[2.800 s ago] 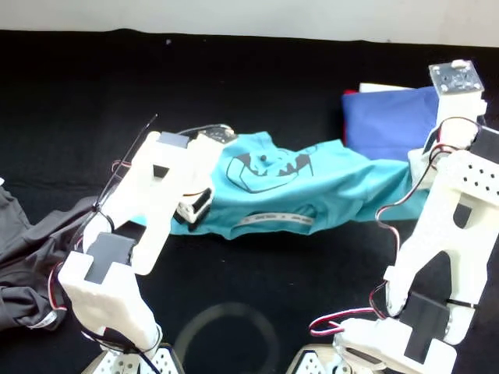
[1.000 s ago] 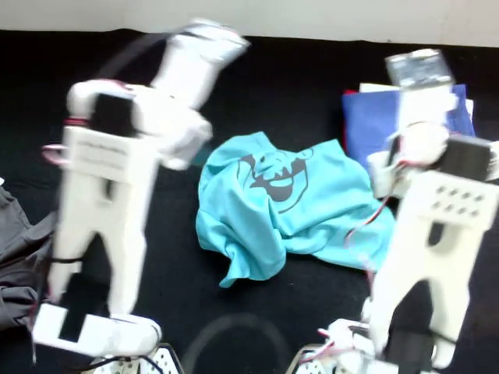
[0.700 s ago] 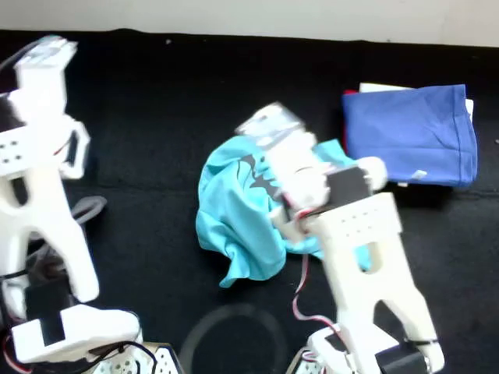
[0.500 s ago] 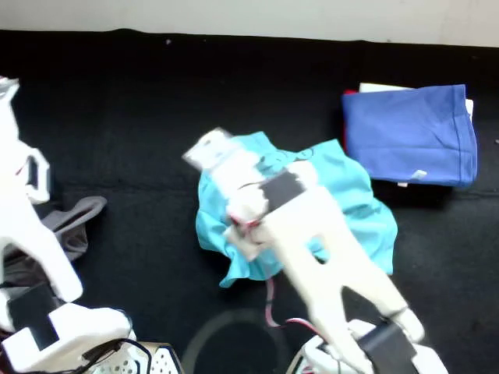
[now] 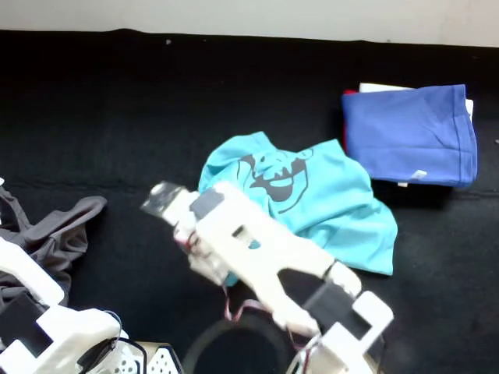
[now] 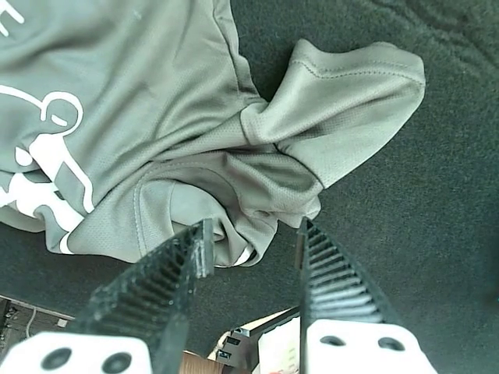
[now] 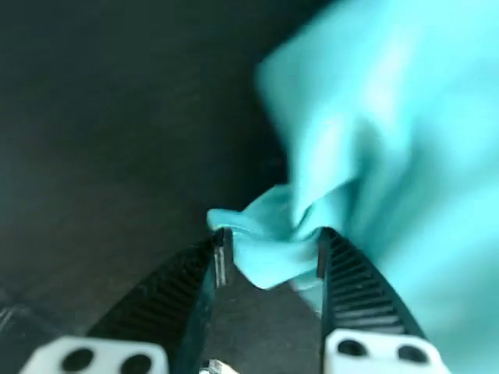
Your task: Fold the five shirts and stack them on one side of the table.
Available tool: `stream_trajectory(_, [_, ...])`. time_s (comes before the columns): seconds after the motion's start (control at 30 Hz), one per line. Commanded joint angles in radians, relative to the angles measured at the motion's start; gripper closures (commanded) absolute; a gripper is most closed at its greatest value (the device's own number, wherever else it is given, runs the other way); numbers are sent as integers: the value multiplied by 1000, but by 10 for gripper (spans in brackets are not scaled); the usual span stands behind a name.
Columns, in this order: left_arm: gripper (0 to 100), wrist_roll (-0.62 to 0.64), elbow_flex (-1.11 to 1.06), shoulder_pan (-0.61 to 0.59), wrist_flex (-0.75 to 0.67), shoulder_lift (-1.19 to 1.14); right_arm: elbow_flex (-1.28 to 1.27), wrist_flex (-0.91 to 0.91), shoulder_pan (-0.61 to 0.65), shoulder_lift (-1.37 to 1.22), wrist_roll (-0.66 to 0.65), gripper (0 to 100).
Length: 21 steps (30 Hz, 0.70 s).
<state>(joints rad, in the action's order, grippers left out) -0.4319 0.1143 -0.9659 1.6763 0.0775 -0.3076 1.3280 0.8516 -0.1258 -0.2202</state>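
Observation:
A teal shirt (image 5: 320,195) with a dark print lies crumpled at the table's middle. My right arm (image 5: 257,249) stretches low over its near left corner. My right gripper (image 7: 270,257) is open, and a bunched fold of the teal shirt (image 7: 351,140) sits between its fingers. A grey shirt (image 5: 47,241) lies heaped at the left edge. My left gripper (image 6: 249,249) hangs open just above the grey shirt (image 6: 156,117), near a folded sleeve. A blue shirt (image 5: 409,132) lies folded on top of a small stack at the back right.
Black cloth (image 5: 156,101) covers the table. The left arm's base (image 5: 47,335) stands at the near left corner. White and red edges of other folded shirts (image 5: 366,88) peek out under the blue one.
Both arms let the teal shirt drop in a heap. The left arm swung left over the grey shirt; the right arm swept left and down to the teal shirt's near corner.

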Motion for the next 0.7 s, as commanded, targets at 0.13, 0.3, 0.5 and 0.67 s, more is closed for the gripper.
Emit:
stream_trajectory(0.13, [819, -8, 2, 7, -9, 42, 124, -104, -390, -54, 3, 821])
stream_trajectory(0.3, [819, -3, 1, 87, -9, 41, 288, 58, -409, -54, 2, 821])
stream_trajectory(0.5, [819, -3, 1, 139, -9, 41, 447, 361, -229, -54, -5, 818])
stream_trajectory(0.67, [819, -3, 1, 148, -9, 41, 423, 432, -140, -64, -123, 818])
